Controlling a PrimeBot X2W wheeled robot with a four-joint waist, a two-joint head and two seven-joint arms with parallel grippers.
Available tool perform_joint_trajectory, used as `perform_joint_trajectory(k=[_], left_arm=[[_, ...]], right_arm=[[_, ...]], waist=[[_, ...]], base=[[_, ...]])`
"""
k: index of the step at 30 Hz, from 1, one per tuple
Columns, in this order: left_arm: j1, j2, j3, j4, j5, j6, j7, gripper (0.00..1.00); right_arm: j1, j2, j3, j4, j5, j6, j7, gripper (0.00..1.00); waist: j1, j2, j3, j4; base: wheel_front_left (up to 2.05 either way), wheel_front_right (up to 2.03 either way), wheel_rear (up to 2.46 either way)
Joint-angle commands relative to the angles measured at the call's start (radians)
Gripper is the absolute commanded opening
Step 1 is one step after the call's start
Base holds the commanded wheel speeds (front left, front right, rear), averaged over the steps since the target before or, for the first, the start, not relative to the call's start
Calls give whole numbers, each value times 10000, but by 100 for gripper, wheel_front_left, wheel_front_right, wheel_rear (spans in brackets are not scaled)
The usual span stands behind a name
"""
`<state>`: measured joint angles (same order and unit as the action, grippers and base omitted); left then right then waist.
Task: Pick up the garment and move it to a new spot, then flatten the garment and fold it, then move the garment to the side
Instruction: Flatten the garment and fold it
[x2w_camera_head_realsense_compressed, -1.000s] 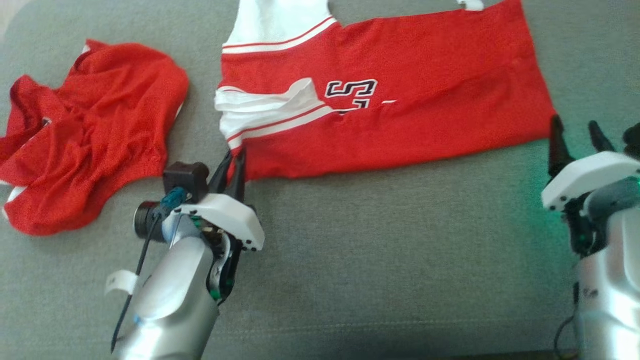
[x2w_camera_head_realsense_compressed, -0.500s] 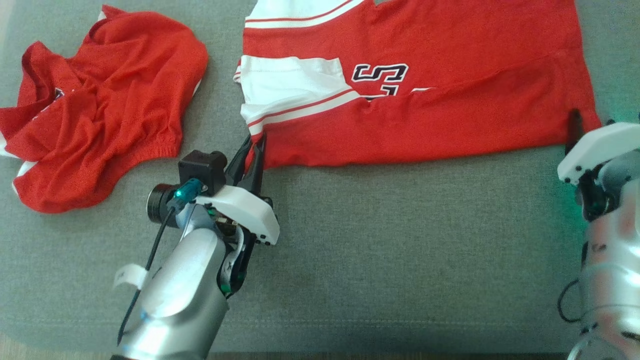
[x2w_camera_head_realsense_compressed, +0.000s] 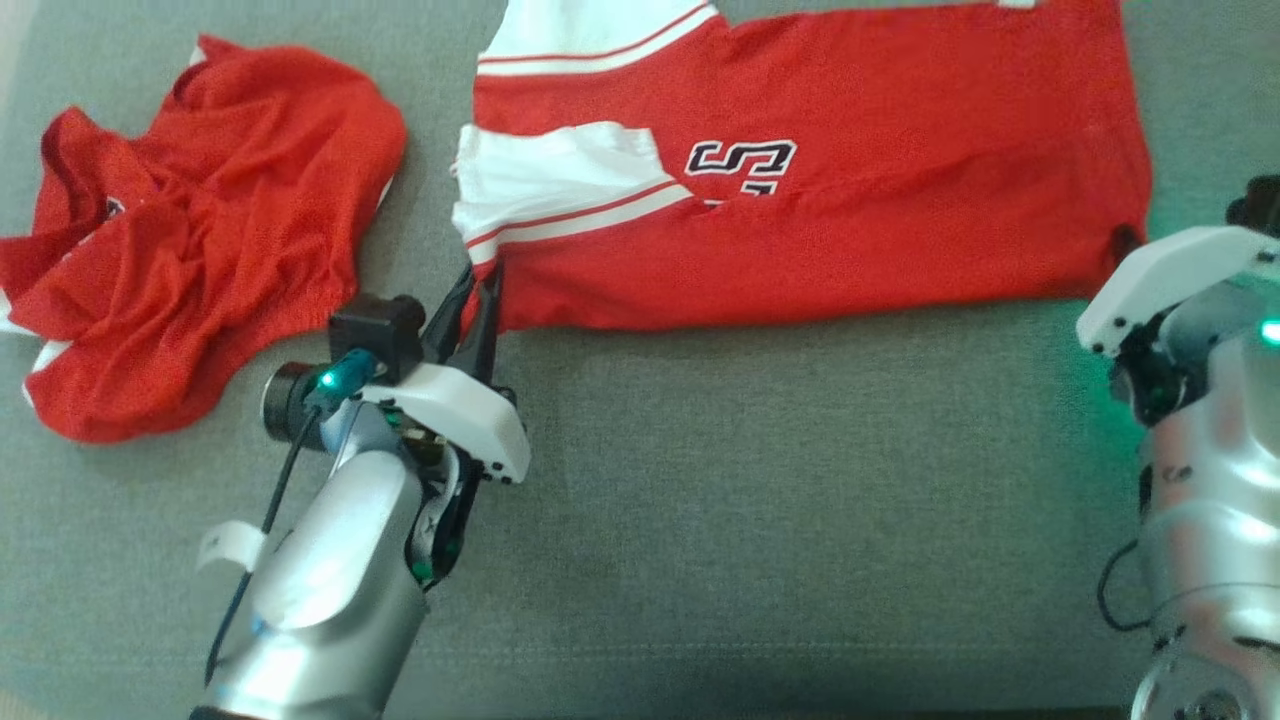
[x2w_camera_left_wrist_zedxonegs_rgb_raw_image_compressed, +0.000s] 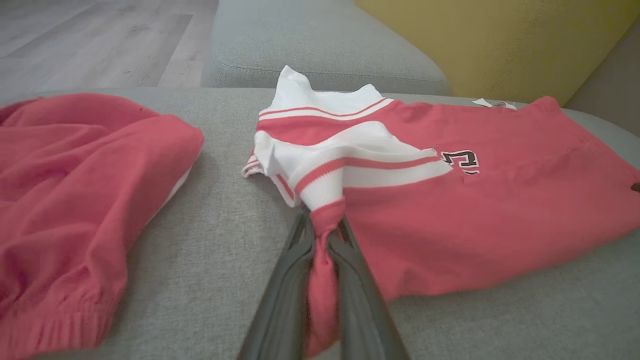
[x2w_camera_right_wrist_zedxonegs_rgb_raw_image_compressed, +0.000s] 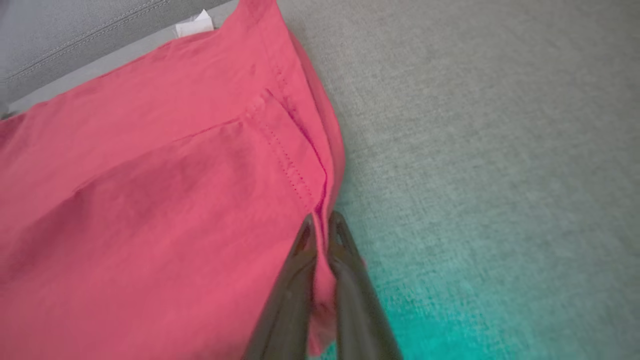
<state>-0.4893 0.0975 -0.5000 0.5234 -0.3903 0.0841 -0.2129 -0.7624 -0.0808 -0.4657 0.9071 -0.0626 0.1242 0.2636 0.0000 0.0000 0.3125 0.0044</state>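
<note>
Lying lengthwise across the far half of the sofa seat (x2w_camera_head_realsense_compressed: 800, 520), the jersey (x2w_camera_head_realsense_compressed: 820, 220) is spread out and mostly flat. Its white-banded sleeve end is to your left and its hem to your right. A long ridge runs along its middle and a layer of red cloth hides part of the number, so it looks as though it may be doubled over there, though I can't tell for sure.

Your left gripper (x2w_camera_left_wrist_zedxonegs_rgb_raw_image_compressed: 324, 227) is clamped tight on the near sleeve-end corner, with a twist of red and white cloth bunched between the fingers. Your right gripper (x2w_camera_right_wrist_zedxonegs_rgb_raw_image_compressed: 322, 225) is pinched shut on the near hem corner, right at the stitched seam.

Judging by this, the pick-up and the laying-out are behind you and you are at the start of a fold, both near corners in hand. What's left is carrying that near edge over, smoothing the ridge and the flopped sleeve, finishing the folding, and shifting the bundle aside.

A second red garment (x2w_camera_head_realsense_compressed: 200, 240) sits crumpled to the left, apart from the jersey, so mind it when choosing the side.
</note>
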Motion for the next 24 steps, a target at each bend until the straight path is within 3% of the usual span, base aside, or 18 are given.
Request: perform_joint_trajectory(k=[1,11,24], left_arm=[[-111,366,407,-221,-50,44,-48,0],[936,919,480,-228,-305,47,59,0],[2815,1384,-103,-1098,-620,-125,1215,0]], right_arm=[[246,-73,333,-129,206,65,-33,0],[1787,-126,1155,-908,1402,65,546,0],[4921,-66,1610,-4172,2442,65,2392,0]], waist=[[0,0,-292,-127],[0,0,-1642,-472],[0,0,-2716,-878]], base=[[0,0,0],[0,0,0],[0,0,0]])
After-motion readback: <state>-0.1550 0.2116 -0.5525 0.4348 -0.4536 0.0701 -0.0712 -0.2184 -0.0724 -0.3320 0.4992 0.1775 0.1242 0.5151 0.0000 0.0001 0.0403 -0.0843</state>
